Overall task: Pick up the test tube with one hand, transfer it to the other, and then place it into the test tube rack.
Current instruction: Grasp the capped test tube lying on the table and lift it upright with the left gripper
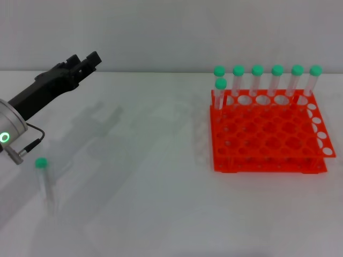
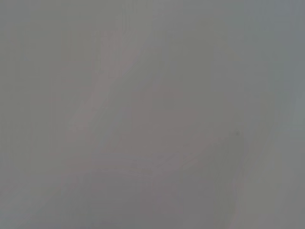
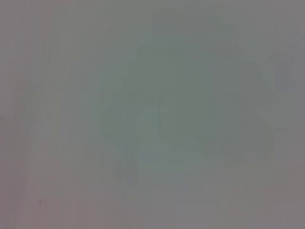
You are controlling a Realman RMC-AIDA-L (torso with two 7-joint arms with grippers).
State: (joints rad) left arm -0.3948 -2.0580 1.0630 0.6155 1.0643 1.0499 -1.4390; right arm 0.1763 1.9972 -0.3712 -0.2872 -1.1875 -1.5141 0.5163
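Note:
A clear test tube [image 1: 45,179] with a green cap lies alone on the white table at the near left. My left gripper [image 1: 90,60], black and forked on a silver-white arm with a green light ring, hangs above the table at the far left, well behind the tube and apart from it, holding nothing. The orange-red test tube rack [image 1: 265,134] stands at the right with several green-capped tubes [image 1: 257,80] upright along its far row and one at its far left corner. My right gripper is out of view. Both wrist views show only blank grey.
The white table [image 1: 150,176] spreads between the lone tube and the rack. A pale wall rises behind the table's far edge. A cable and plug [image 1: 27,147] hang off the left arm near the lone tube.

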